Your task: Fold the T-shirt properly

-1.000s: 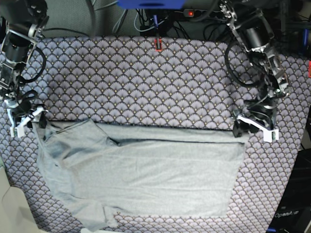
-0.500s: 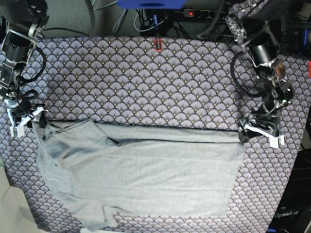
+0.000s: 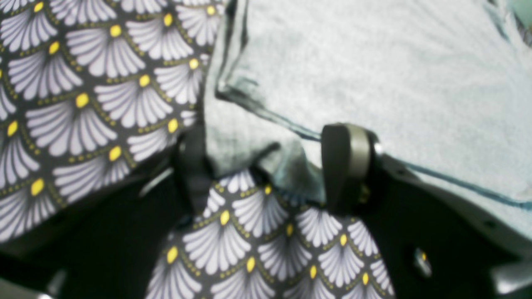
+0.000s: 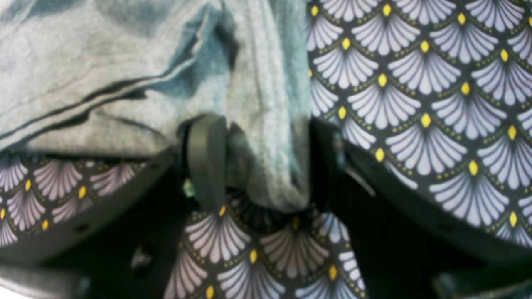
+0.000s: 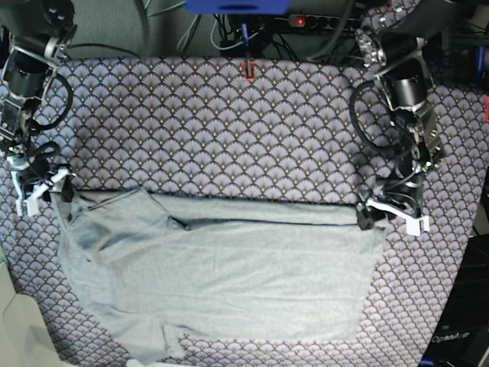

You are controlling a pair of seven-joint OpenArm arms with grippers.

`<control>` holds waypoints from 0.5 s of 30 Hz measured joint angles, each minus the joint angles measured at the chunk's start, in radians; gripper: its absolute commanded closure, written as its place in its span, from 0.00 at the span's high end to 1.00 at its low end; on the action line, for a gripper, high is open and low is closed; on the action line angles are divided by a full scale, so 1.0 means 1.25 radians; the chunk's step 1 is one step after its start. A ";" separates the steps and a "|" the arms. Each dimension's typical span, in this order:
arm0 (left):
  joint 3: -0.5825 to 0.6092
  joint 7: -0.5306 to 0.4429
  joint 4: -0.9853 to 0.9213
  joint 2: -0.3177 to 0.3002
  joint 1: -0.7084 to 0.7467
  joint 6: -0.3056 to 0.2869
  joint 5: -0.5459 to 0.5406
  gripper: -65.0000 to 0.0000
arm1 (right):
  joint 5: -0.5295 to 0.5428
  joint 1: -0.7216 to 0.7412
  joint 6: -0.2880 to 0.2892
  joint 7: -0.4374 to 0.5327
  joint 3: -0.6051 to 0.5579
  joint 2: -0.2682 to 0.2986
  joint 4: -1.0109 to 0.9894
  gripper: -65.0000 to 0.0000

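With each claw standing open astride a far corner of the T-shirt (image 5: 229,275) (left claw (image 3: 266,166), right claw (image 4: 257,162)), both should pinch together before lifting evenly.

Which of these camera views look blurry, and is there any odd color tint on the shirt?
Both wrist views are soft: in the left wrist view the tablecloth and gripper finger are blurred, and the T-shirt shows teal-tinted folds. The right wrist view has the same blur and tint. The base view is sharper and evenly lit.
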 measured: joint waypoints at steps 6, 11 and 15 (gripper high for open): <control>-0.003 0.011 0.001 -0.002 0.000 0.001 -0.002 0.39 | 0.000 0.000 0.000 0.000 -0.002 0.000 0.000 0.41; -0.003 0.020 0.001 -0.002 0.002 0.003 0.003 0.00 | 0.004 0.000 0.001 -0.002 -0.003 -0.002 0.000 0.04; -0.002 0.063 0.001 -0.016 0.000 -0.003 -0.009 0.00 | 0.005 0.000 0.001 -0.001 -0.004 -0.002 0.000 0.00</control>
